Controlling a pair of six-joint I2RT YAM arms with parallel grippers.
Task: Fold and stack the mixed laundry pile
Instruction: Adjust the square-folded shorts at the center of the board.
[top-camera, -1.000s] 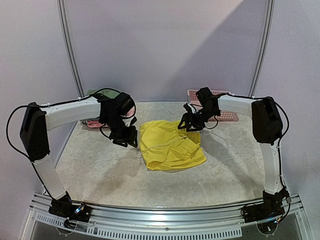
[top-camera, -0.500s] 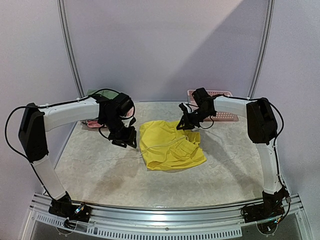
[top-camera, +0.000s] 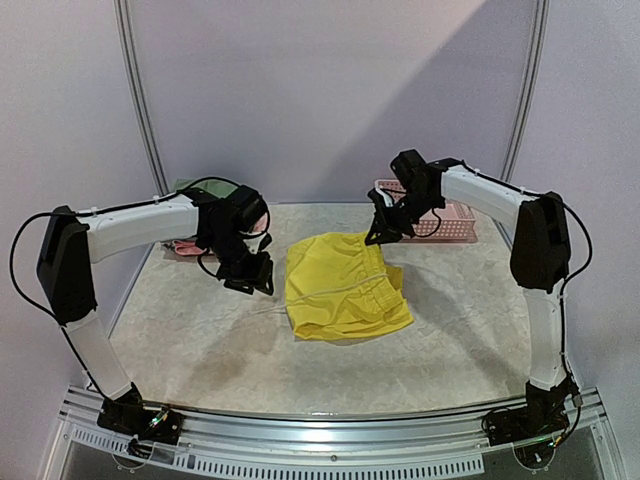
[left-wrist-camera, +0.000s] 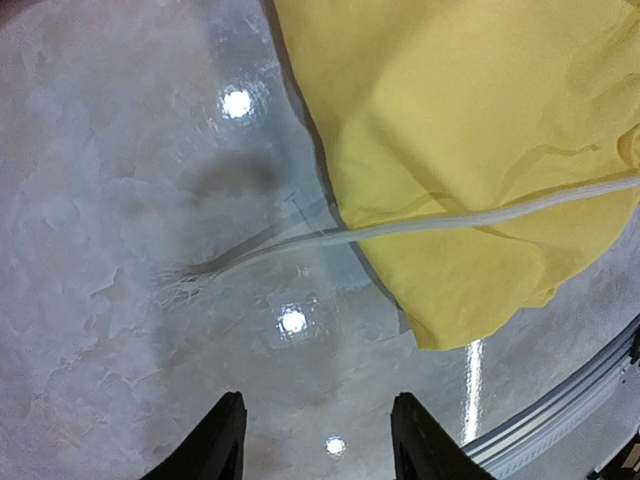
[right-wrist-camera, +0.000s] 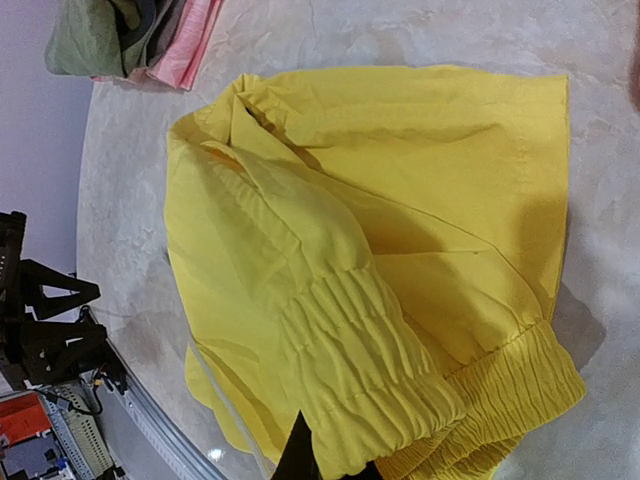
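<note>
Shorts (top-camera: 345, 285) of bright yellow soft cloth with a gathered elastic waistband sit mid-table on the pale marbled table (top-camera: 200, 345), and the right gripper (top-camera: 377, 236) has its fingers pinched tight on the far waistband edge, holding it up off the surface. The left gripper (left-wrist-camera: 320, 440) hovers just beside the shorts' left edge, fingers half apart and empty, above the trailing white drawstring (left-wrist-camera: 450, 222). Back left, an olive-green folded garment (right-wrist-camera: 85, 40) lies against pink cloth (right-wrist-camera: 185, 45), well apart from the shorts.

High rear overview, close downward wrist views, shorts (top-camera: 345, 290) shared
</note>
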